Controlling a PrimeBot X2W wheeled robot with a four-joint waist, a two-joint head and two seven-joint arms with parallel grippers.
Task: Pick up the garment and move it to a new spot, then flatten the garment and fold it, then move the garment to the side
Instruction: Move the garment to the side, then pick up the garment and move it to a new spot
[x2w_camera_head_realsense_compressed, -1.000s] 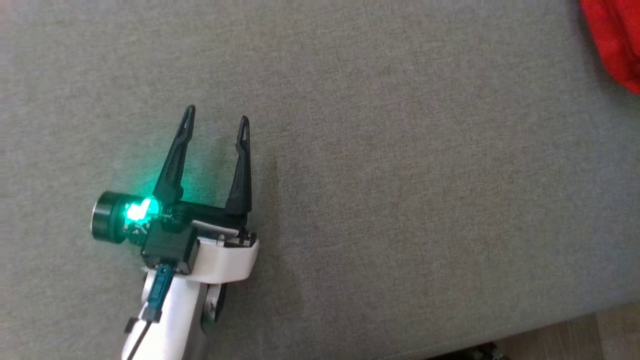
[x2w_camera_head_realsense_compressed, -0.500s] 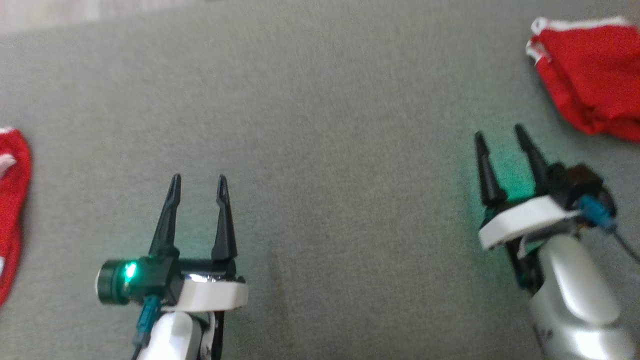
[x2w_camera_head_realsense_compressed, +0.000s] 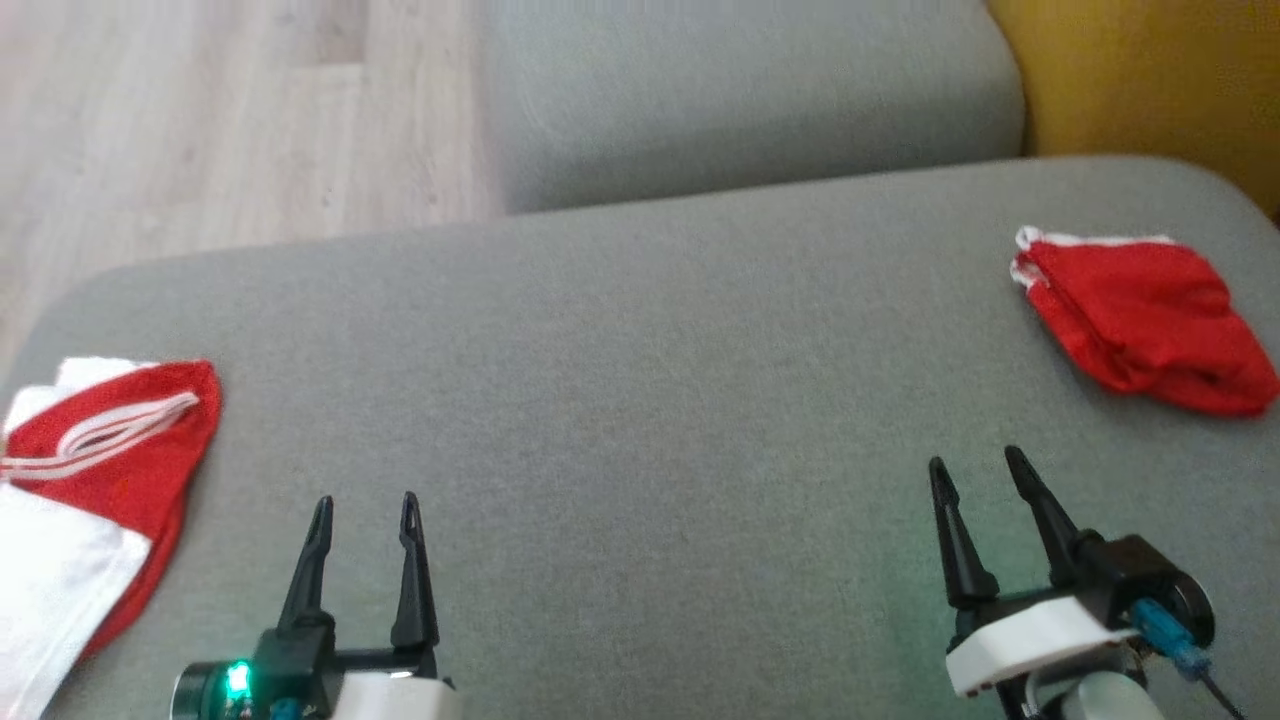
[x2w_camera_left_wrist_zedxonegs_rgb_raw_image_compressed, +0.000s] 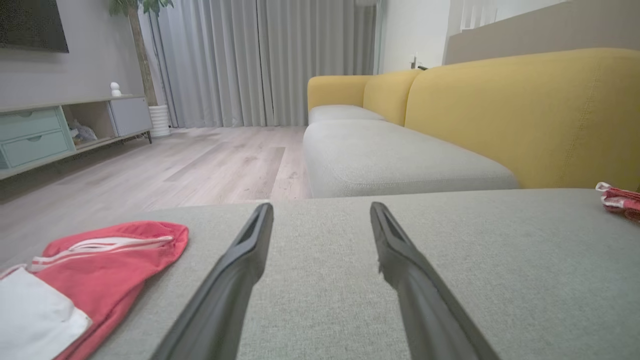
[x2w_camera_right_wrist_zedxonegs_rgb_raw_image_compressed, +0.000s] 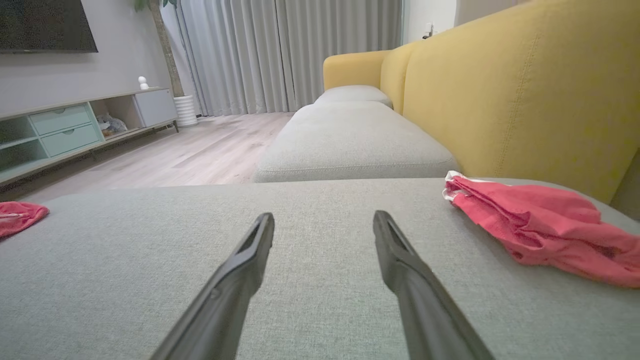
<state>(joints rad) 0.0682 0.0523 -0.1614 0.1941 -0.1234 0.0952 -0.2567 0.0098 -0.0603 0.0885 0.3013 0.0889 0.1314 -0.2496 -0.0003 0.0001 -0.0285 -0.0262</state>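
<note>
Nothing is gripped: left hand (x2w_camera_head_realsense_compressed: 365, 500) and right hand (x2w_camera_head_realsense_compressed: 972, 458) are spread open; pick-up is judged pending, red garment (x2w_camera_head_realsense_compressed: 1140, 320) to be reached.

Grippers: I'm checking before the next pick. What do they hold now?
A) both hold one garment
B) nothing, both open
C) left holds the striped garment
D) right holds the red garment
B: left gripper and right gripper stand open over the cushion; the striped garment and red garment lie apart.

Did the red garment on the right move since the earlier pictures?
No: the camera tilted up; the red garment keeps its place on the grey cushion.
</note>
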